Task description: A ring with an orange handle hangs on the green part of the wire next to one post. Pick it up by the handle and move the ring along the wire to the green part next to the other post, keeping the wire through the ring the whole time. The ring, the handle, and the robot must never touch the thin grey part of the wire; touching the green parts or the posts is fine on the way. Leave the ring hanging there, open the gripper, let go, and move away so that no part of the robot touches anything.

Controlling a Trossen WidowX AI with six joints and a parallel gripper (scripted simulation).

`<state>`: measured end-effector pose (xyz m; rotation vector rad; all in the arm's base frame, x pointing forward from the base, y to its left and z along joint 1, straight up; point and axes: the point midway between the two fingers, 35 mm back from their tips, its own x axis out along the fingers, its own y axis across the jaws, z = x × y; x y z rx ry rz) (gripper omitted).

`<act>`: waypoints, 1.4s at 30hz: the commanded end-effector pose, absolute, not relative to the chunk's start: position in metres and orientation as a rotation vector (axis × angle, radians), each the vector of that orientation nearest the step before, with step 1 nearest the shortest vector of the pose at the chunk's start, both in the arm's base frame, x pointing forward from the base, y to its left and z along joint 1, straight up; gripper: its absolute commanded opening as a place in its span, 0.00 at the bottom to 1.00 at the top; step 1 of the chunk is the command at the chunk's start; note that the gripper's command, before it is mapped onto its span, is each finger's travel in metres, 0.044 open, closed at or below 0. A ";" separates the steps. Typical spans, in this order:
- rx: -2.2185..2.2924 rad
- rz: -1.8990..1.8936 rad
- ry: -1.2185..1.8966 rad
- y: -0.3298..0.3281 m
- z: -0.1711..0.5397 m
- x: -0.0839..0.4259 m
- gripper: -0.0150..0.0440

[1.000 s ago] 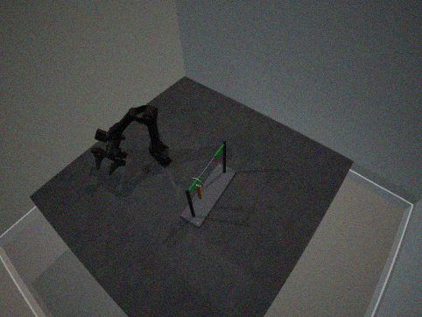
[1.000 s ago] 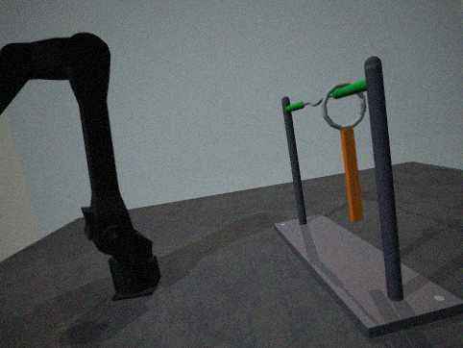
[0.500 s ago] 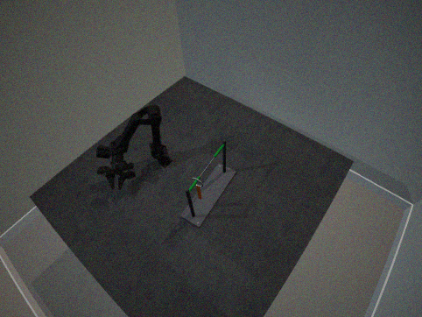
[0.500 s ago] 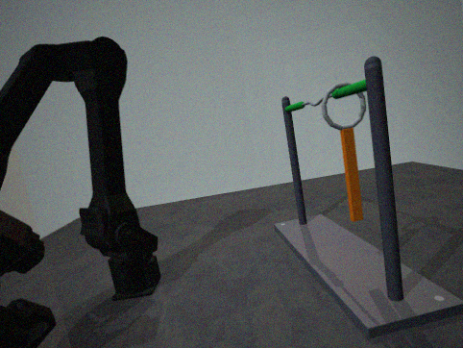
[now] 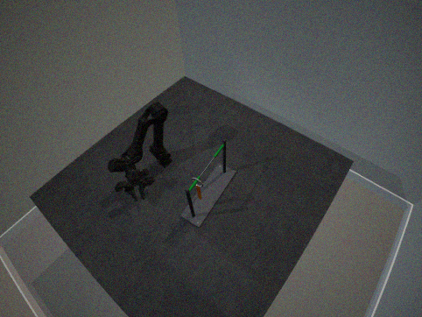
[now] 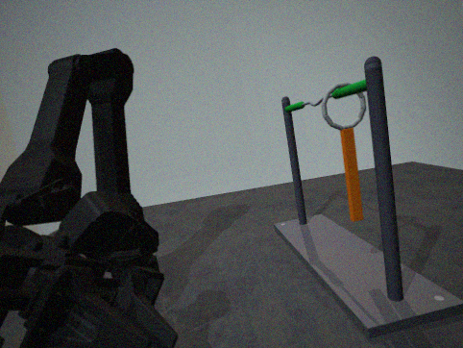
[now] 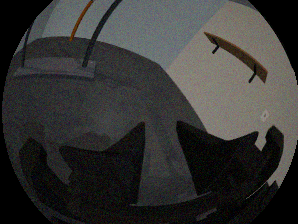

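The ring (image 6: pixel 325 112) hangs around the green wire part (image 6: pixel 353 87) beside the nearer post (image 5: pixel 190 205) (image 6: pixel 385 192) (image 7: pixel 96 32). Its orange handle (image 5: pixel 199 193) (image 6: pixel 352 178) (image 7: pixel 79 20) points down, above the base plate. The thin grey wire (image 5: pixel 207 168) leads to the other green part (image 5: pixel 219 151) (image 6: pixel 294 107) at the farther post (image 5: pixel 224 158) (image 6: pixel 296 168). My gripper (image 5: pixel 139 198) (image 7: pixel 161 125) is partly open and empty, well to the left of the handle in the top view. In the exterior view the fingertips cannot be made out.
The posts stand on a flat grey base plate (image 5: pixel 212 199) (image 6: pixel 336 269). My arm (image 5: pixel 139 140) (image 6: pixel 110 139) stands to the left of the wire stand. A brown board (image 7: pixel 237 52) with dark brackets shows at the upper right of the wrist view.
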<state>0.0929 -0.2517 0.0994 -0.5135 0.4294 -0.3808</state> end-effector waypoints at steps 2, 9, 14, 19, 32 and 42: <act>-0.418 -0.288 0.366 -0.225 0.095 0.130 0.53; -0.286 -0.155 0.296 -0.182 0.090 0.170 0.53; -0.186 -0.055 0.258 -0.147 0.087 0.191 0.53; -0.104 0.030 0.236 -0.117 0.084 0.205 0.53; -0.046 0.095 0.215 -0.098 0.094 0.228 0.53; -0.021 0.122 0.164 -0.091 0.124 0.263 0.53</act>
